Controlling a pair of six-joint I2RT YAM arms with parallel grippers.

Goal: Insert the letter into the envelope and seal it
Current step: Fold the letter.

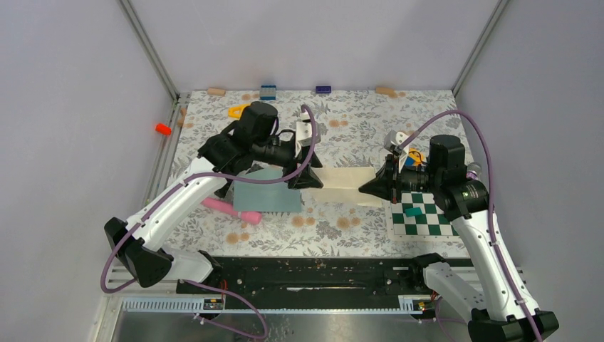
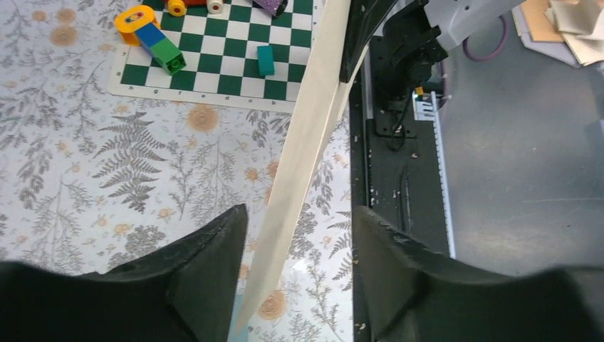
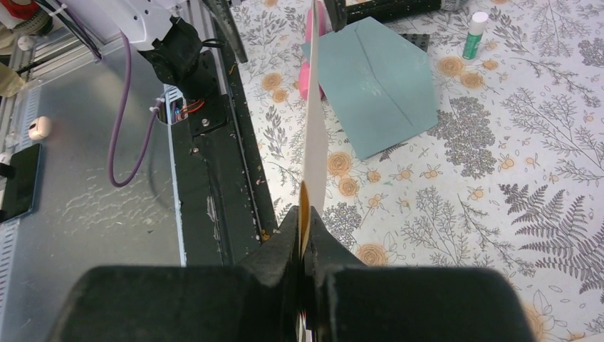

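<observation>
Right claw (image 3: 305, 222) was fully closed, pinching one end of the letter (image 3: 314, 135). The sheet stood on edge and ran straight out ahead of the tips.

Left claw (image 2: 299, 224) stood partly open. The letter's other end (image 2: 306, 157) passed between its two fingers. The left wrist view showed a gap on each side, so this claw had hold of nothing.

From above, the letter (image 1: 345, 187) bridged the space between the left claw (image 1: 306, 179) and the right claw (image 1: 367, 187), lifted off the table.

The envelope (image 1: 265, 196) lay flat on the floral table cover, below the left claw and partly hidden by it. From the right claw it lay ahead (image 3: 377, 82), just beside the letter's far end.

A pink object (image 1: 231, 210) lay at the envelope's near edge, on the base side of the left claw. A green-and-white checkered mat (image 1: 420, 217) lay beneath the right claw, with a small teal block (image 2: 266, 60) on it. A glue stick (image 3: 474, 32) stood beyond the envelope, far ahead of the right claw.
</observation>
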